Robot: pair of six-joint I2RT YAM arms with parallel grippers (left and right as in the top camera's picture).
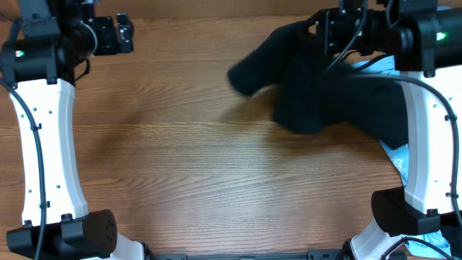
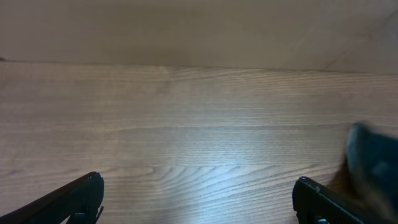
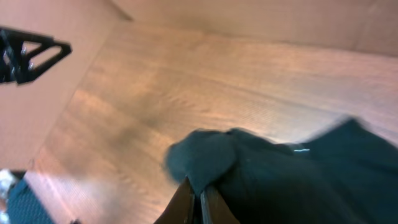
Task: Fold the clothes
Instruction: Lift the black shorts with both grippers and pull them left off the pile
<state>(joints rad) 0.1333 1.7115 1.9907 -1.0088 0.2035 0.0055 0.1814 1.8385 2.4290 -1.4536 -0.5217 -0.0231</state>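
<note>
Black garment [image 1: 325, 94] hung in the air over the bench's [image 1: 180, 159] right half, pinched by the right tool [image 3: 198, 193]; the left tool [image 2: 199, 205], spread wide, hovered over open wood.

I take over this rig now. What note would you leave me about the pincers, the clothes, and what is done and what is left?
Left pincer: open, holding nothing, above the table.
Right pincer: shut on the black garment, which hangs in the air over the table's right half.
Light blue garment: partly under it, at the right edge.
Done: no fold visible yet.
Left: spread the black garment flat, fold it, then the others.
</note>
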